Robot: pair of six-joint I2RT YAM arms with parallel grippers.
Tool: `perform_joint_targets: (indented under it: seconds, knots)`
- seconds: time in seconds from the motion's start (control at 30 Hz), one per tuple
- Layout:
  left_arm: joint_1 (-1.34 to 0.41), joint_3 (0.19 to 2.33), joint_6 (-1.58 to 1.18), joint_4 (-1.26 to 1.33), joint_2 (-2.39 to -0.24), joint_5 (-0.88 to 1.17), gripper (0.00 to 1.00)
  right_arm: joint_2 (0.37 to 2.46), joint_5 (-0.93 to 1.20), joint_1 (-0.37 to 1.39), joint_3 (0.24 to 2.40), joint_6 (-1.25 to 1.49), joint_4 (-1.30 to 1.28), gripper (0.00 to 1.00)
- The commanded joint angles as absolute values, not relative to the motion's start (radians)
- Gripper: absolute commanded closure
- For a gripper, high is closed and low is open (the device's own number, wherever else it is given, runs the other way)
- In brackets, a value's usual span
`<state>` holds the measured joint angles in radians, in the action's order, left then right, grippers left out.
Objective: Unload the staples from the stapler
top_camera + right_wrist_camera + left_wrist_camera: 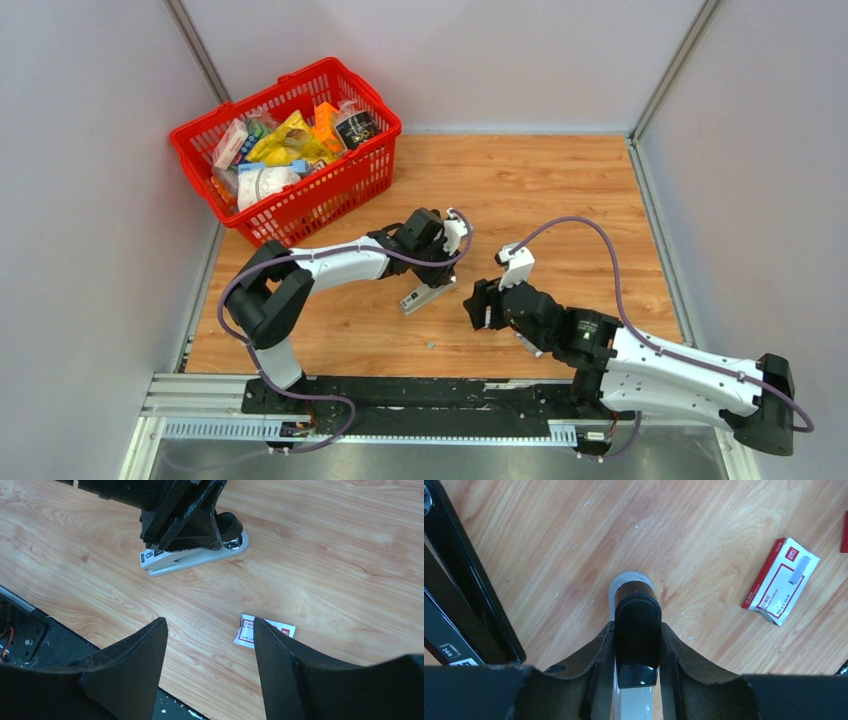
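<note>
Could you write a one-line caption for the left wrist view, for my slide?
Left gripper shut on the stapler, which rests on the wooden table; a white-and-red box lies nearby.

The left arm folds at its elbow and its white forearm reaches to the stapler [422, 298]. The left tool [638, 680] points down over the stapler, fingers [591, 675] pressed against both its sides. The right arm stretches low toward the stapler. The right tool [209, 630] hangs just right of the stapler, jaws spread wide, gripping nothing.
</note>
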<state>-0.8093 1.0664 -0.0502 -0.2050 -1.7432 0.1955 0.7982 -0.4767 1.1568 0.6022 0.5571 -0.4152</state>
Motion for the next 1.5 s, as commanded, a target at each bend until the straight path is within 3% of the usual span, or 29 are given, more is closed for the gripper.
perform_joint_targets:
  seconds: [0.0,0.47,0.8,1.47]
  knots:
    - [-0.819,1.048,-0.048,-0.176,-1.720,0.154,1.00,0.792,-0.488,1.155,0.592,0.571,-0.383,0.34]
    - [-0.824,1.046,-0.032,-0.250,-1.485,0.454,1.00,0.698,-0.428,1.147,0.728,0.419,-0.549,0.32]
    - [-0.824,0.982,-0.077,-0.203,-1.292,0.742,1.00,0.704,-0.137,1.146,0.897,0.293,-0.661,0.34]
    - [-0.827,0.825,-0.227,-0.005,-1.048,0.988,1.00,0.845,0.113,1.146,1.025,0.094,-0.654,0.36]
